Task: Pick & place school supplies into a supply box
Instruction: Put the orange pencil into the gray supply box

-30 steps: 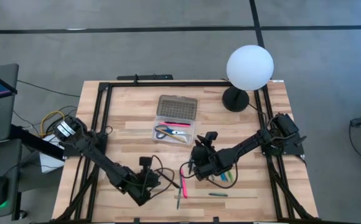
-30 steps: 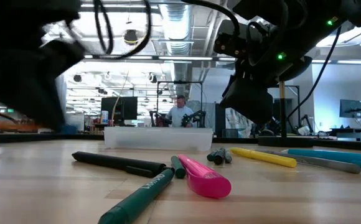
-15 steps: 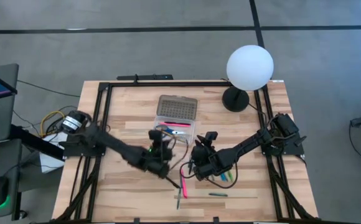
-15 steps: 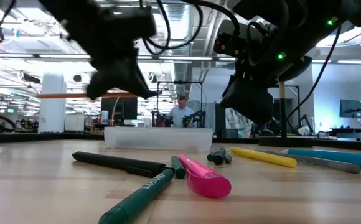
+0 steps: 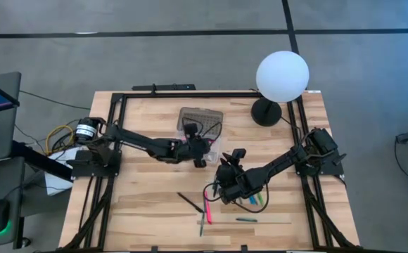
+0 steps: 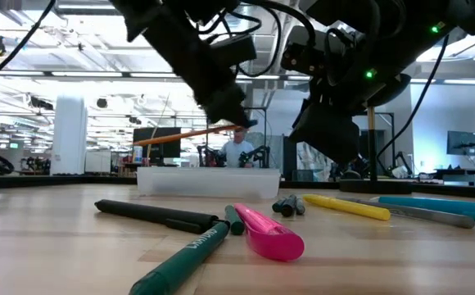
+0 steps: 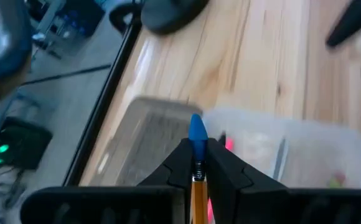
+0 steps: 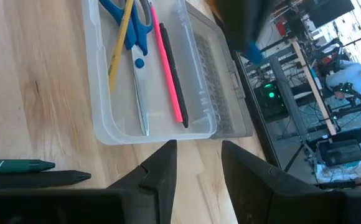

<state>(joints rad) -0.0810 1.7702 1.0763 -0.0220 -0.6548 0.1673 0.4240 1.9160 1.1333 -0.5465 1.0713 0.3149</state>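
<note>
Pencil (image 7: 196, 134), orange with a blue cap, clamped between the narrow fingers of the left hand (image 7: 197, 155) and carried in the air above the supply box (image 5: 200, 119). Hangs well clear of the box's clear tray (image 6: 209, 182) in the low view, near level, with most of its length sticking out to one side of the hand. Runs roughly along the tray's long side as judged from that view, so probably needs little turning before release. Points its blue cap, in the left wrist view, at about the seam where the dotted lid (image 7: 149, 137) meets the tray; looks to want a small shift toward the tray side, else risks landing on the lid.

Already holds scissors (image 8: 140, 37), a yellow pencil (image 8: 119, 43), a pink pen (image 8: 168, 68) and a black pen (image 8: 174, 81), all lying lengthwise in the tray.

Right hand (image 8: 196, 168) waiting beside the box, fingers apart and empty, hovering over the loose supplies on the counter (image 5: 141, 204): a black pen (image 6: 151, 215), a green marker (image 6: 184, 256), a pink marker (image 6: 269, 232). Nearer to those than the left hand.
</note>
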